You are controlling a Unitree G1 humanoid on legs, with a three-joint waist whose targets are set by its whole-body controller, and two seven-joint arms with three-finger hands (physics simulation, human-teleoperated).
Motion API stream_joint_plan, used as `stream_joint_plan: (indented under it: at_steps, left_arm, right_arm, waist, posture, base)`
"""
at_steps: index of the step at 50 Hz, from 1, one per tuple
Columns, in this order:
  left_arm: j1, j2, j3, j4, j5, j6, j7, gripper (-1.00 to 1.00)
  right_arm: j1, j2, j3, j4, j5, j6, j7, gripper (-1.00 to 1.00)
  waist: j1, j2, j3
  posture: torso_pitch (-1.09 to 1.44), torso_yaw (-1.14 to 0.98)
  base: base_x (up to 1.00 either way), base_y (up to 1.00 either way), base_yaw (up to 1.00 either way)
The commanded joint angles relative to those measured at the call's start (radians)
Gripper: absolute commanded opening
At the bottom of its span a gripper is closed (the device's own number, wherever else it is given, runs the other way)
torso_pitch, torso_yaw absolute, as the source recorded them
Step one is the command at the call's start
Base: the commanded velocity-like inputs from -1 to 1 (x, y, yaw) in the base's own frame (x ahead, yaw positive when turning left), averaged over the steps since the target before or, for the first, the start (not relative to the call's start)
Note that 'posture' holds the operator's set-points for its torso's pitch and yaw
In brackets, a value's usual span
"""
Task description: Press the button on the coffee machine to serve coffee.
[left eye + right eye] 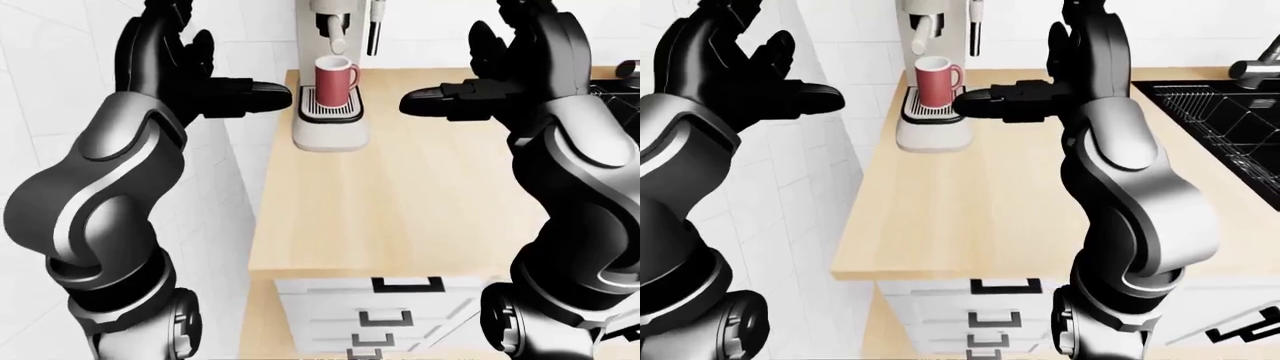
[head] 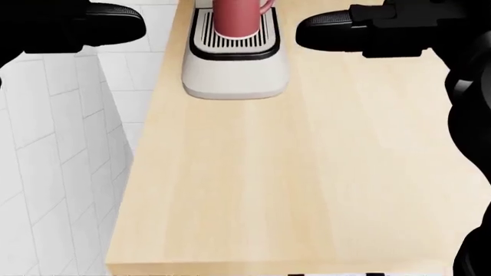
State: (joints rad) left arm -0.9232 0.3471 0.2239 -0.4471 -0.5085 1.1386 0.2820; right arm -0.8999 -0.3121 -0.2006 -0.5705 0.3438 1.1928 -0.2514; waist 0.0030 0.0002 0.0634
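Coffee machine (image 1: 330, 82) stands at twelve o'clock on the worktop (image 2: 307, 172), a red mug (image 1: 333, 76) on its drip tray. Its rigid, heavy body should hold under a light press; the button isn't visible. Left hand (image 1: 175, 64) and right hand (image 1: 520, 67) hover apart, fingers spread, holding nothing.

wall (image 1: 30, 67) — white tile | counter (image 1: 420, 195) — pale wood | drawers (image 1: 970, 300) — white, black handles | stove top — black
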Motion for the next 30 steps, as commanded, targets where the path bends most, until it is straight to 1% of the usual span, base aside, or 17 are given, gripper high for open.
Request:
stream_joint_plan:
  at_steps: [1, 8, 9, 10, 11, 12, 14, 17, 18, 20, 21, 22, 23, 25, 26, 27, 30]
  left_arm:
    - [-0.029, 0.012, 0.009, -0.021, -0.005, -0.034, 0.006, 1.0]
    - [-0.025, 0.018, 0.0, -0.013, 0.001, -0.042, 0.01, 1.0]
    - [-0.027, 0.018, 0.001, -0.013, -0.001, -0.04, 0.011, 1.0]
    - [-0.028, 0.019, 0.001, -0.015, -0.002, -0.037, 0.012, 1.0]
    - [-0.03, 0.019, 0.002, -0.013, -0.003, -0.038, 0.013, 1.0]
    - [-0.029, 0.019, 0.001, -0.012, -0.002, -0.04, 0.013, 1.0]
    - [-0.03, 0.02, 0.002, -0.015, -0.004, -0.037, 0.014, 1.0]
    - [-0.031, 0.02, 0.001, -0.016, -0.004, -0.036, 0.016, 1.0]
    - [-0.03, 0.02, 0.0, -0.017, -0.004, -0.036, 0.016, 1.0]
    - [-0.031, 0.021, 0.002, -0.016, -0.006, -0.036, 0.017, 1.0]
    - [-0.031, 0.022, 0.004, -0.015, -0.006, -0.036, 0.017, 1.0]
    - [-0.031, 0.022, 0.003, -0.016, -0.007, -0.037, 0.017, 1.0]
    - [-0.031, 0.022, 0.003, -0.017, -0.008, -0.036, 0.018, 1.0]
    - [-0.03, 0.021, 0.001, -0.017, -0.007, -0.038, 0.019, 1.0]
    - [-0.03, 0.021, 0.002, -0.018, -0.008, -0.036, 0.02, 1.0]
    - [-0.031, 0.021, 0.003, -0.016, -0.009, -0.037, 0.02, 1.0]
    - [-0.03, 0.02, 0.002, -0.016, -0.009, -0.04, 0.021, 1.0]
  right_arm:
    - [-0.032, -0.008, -0.006, -0.02, -0.001, -0.025, -0.002, 1.0]
    - [-0.029, -0.008, -0.016, -0.02, 0.008, -0.034, -0.007, 1.0]
    - [-0.029, -0.005, -0.019, -0.021, 0.014, -0.037, -0.008, 1.0]
    - [-0.029, -0.007, -0.018, -0.022, 0.016, -0.04, -0.009, 1.0]
    - [-0.025, -0.008, -0.017, -0.021, 0.018, -0.048, -0.009, 1.0]
    - [-0.024, -0.008, -0.017, -0.02, 0.02, -0.05, -0.01, 1.0]
    - [-0.032, -0.009, -0.016, -0.025, 0.026, -0.038, -0.016, 1.0]
    - [-0.03, -0.014, -0.011, -0.023, 0.028, -0.036, -0.018, 1.0]
    - [-0.027, -0.014, -0.01, -0.023, 0.029, -0.038, -0.017, 1.0]
    - [-0.029, -0.014, -0.007, -0.023, 0.029, -0.034, -0.018, 1.0]
    - [-0.026, -0.014, -0.006, -0.023, 0.027, -0.039, -0.017, 1.0]
    - [-0.029, -0.012, -0.009, -0.025, 0.029, -0.04, -0.017, 1.0]
    - [-0.029, -0.013, -0.009, -0.026, 0.029, -0.04, -0.018, 1.0]
    - [-0.022, -0.013, -0.008, -0.024, 0.027, -0.048, -0.016, 1.0]
    - [-0.024, -0.013, -0.009, -0.024, 0.028, -0.046, -0.017, 1.0]
    - [-0.027, -0.013, -0.01, -0.025, 0.029, -0.043, -0.018, 1.0]
    - [-0.025, -0.015, -0.011, -0.025, 0.03, -0.043, -0.017, 1.0]
  waist:
    - [0.001, -0.002, -0.026]
    - [0.0, -0.002, -0.027]
    - [-0.001, 0.001, -0.052]
    - [0.001, 0.003, -0.053]
    - [0.0, 0.006, -0.016]
    - [-0.001, 0.011, 0.008]
    - [-0.002, 0.024, 0.012]
    - [-0.005, 0.072, 0.007]
    - [-0.001, 0.065, -0.015]
    - [-0.01, 0.071, -0.007]
    - [-0.012, 0.063, -0.02]
    - [-0.015, 0.05, -0.024]
    - [-0.012, 0.034, -0.018]
    - [-0.003, -0.013, -0.012]
    - [0.002, -0.016, -0.01]
    - [0.003, -0.005, -0.009]
    - [0.004, -0.004, -0.026]
  posture:
    - [0.0, 0.0]
    - [0.0, 0.0]
    - [0.0, 0.0]
    - [0.0, 0.0]
    - [0.0, 0.0]
    - [0.0, 0.0]
    - [0.0, 0.0]
    - [0.0, 0.0]
    - [0.0, 0.0]
    - [0.0, 0.0]
    - [0.0, 0.0]
    - [0.0, 0.0]
    - [0.0, 0.0]
    - [0.0, 0.0]
    - [0.0, 0.0]
    - [0.0, 0.0]
    - [0.0, 0.0]
  base:
    - [0.0, 0.0, 0.0]
    - [0.0, 0.0, 0.0]
    - [0.06, 0.0, 0.0]
    - [0.36, 0.0, 0.0]
    - [0.54, 0.0, 0.0]
    - [0.56, 0.0, 0.0]
    - [0.57, 0.0, 0.0]
    - [0.47, 0.0, 0.0]
    - [0.3, 0.0, 0.0]
    - [0.07, 0.0, 0.0]
    - [0.0, 0.0, 0.0]
    - [0.0, 0.0, 0.0]
    - [0.0, 0.0, 0.0]
    - [0.0, 0.0, 0.0]
    - [0.0, 0.0, 0.0]
    - [0.0, 0.0, 0.0]
    - [0.0, 0.0, 0.0]
